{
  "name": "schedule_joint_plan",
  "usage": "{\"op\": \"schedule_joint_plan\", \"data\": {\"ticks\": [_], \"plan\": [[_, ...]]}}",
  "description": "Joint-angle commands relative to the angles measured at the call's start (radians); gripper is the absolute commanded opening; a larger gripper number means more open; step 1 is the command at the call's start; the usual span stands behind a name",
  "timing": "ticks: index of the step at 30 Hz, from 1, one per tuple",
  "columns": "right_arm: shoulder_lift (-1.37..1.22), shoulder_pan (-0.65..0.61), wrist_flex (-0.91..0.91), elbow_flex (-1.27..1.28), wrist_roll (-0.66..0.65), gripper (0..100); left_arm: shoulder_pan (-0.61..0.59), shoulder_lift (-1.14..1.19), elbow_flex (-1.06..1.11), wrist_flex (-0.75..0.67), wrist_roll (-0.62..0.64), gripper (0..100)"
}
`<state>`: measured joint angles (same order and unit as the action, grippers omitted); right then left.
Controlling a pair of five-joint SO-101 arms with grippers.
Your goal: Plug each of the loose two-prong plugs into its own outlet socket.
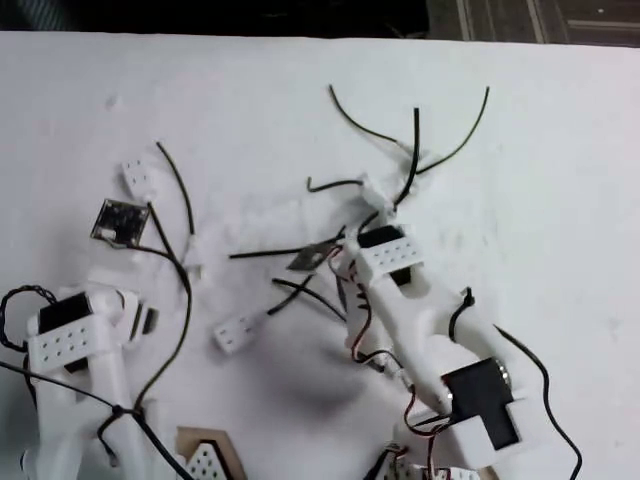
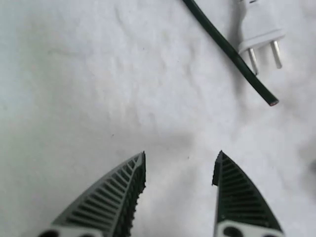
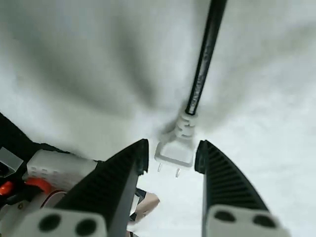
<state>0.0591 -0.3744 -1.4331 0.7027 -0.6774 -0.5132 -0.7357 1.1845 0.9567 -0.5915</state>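
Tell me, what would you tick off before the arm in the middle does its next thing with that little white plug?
1. Right tool open: ok, jaws spread.
2. White two-prong plug on a black cord sits in its opening: ok, roughly centred, prongs facing the wrist camera.
3. Plug clamped: not ok, the tool is not shut on it.
4. Left tool out of the way: ok, open over the white table, with a second white two-prong plug lying beyond its tips.
5. White outlet block free to take a plug: cannot tell from the high view.
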Motion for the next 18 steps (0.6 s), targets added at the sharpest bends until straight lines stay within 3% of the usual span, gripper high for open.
{"op": "schedule_joint_plan", "data": {"ticks": [1, 18], "plan": [[0.038, 0.021, -0.002, 0.003, -0.023, 17.0, -0.007, -0.031, 0.0, -0.015, 0.011, 23], [0.038, -0.015, 0.143, 0.144, -0.028, 16.9, -0.007, -0.031, 0.0, -0.015, 0.011, 23]]}}
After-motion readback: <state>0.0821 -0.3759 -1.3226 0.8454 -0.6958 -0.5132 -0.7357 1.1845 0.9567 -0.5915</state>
